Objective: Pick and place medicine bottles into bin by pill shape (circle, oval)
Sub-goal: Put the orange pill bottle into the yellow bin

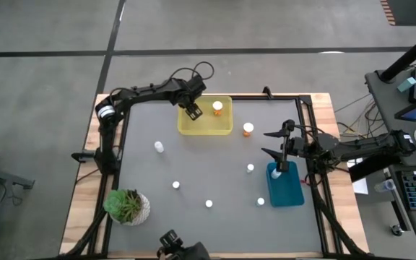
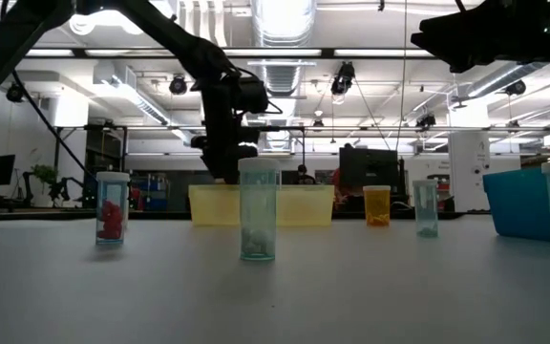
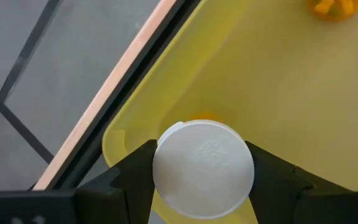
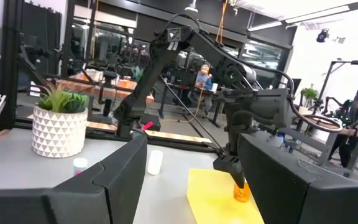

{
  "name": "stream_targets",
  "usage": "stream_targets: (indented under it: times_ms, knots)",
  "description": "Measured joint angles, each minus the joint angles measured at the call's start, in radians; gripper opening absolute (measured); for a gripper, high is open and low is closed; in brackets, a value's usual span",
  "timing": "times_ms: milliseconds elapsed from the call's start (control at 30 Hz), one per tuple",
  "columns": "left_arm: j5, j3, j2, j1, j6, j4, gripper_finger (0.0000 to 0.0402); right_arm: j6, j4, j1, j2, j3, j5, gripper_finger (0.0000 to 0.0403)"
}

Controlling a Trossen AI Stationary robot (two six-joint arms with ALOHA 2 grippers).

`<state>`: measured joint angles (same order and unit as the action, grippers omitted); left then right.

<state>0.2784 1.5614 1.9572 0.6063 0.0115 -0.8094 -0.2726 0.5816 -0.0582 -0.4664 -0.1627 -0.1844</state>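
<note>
My left gripper (image 1: 192,110) is over the left part of the yellow bin (image 1: 222,128), shut on an orange bottle with a white cap (image 3: 202,169). A second orange bottle (image 1: 217,108) stands in that bin, and a third (image 1: 248,129) stands on the table beside it. Several small white-capped bottles stand on the mat, such as one (image 1: 159,147), another (image 1: 175,185) and a third (image 1: 209,204). One white-capped bottle (image 1: 279,173) is in the blue bin (image 1: 291,193). My right gripper (image 1: 274,144) is open and empty, above the table just beyond the blue bin's far end. My left gripper pinches the bottle at its white cap (image 3: 166,146), one finger (image 3: 126,180) on each side. The fingers point down from above. The bottle stands upright below them, inside the yellow bin (image 3: 278,93). I cannot tell whether its base rests on the bin floor.
A potted green plant (image 1: 127,206) stands at the near left corner. In the low view a bottle of red pills (image 2: 112,207) and a clear bottle (image 2: 258,222) stand nearest the camera. The mat is ringed by a dark frame (image 1: 310,137).
</note>
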Motion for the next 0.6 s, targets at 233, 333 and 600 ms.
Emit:
stream_targets:
  times_ms: [233,333,600]
  knots:
    - [-0.019,-0.003,0.003,0.002,0.003,0.009,0.0193,0.000,0.000,0.000,0.000,0.000,0.000,0.0244]
    - [-0.019,-0.003,0.003,0.003,0.007,0.009,0.0215,0.000,0.000,0.000,0.000,0.000,0.000,0.0244]
    - [-0.019,-0.013,0.003,0.003,0.007,0.015,0.0229,0.000,0.000,0.000,0.000,0.000,0.000,0.0244]
